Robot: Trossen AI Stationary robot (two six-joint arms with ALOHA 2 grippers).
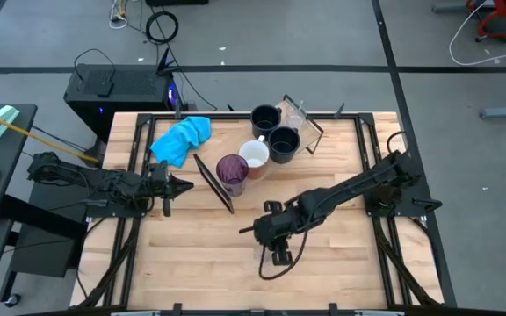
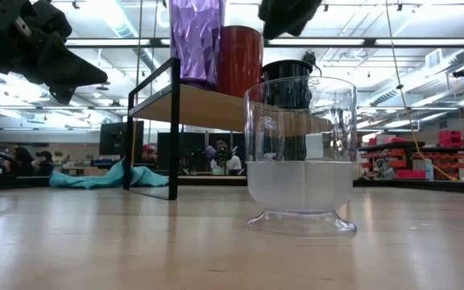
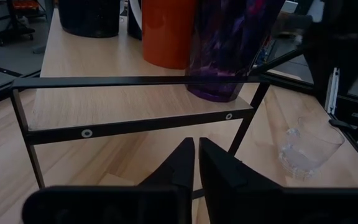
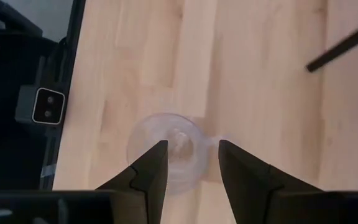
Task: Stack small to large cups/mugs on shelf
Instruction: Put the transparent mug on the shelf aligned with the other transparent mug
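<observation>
One clear glass [image 4: 166, 149] stands alone on the bench [image 1: 200, 263], well apart from the shelf [image 3: 104, 93]; my right hand [image 4: 188, 165] hangs straight above it, fingers part open well above the rim, holding nothing. My left hand [image 3: 196, 163] waits off the shelf's near end, fingers pinched nearly together, empty. On the shelf: purple tumbler [image 1: 232, 173], red-orange mug [image 1: 255, 155], two dark mugs [image 1: 275, 132]; a second clear glass seems to sit at the far end, hard to confirm. Risk, my judgement: the glass is smooth and footed, so an off-centre closure could tip or skid it; carrying it in, I could knock the crowded mugs or clip the wire frame. No brand, label or writing readable anywhere.
</observation>
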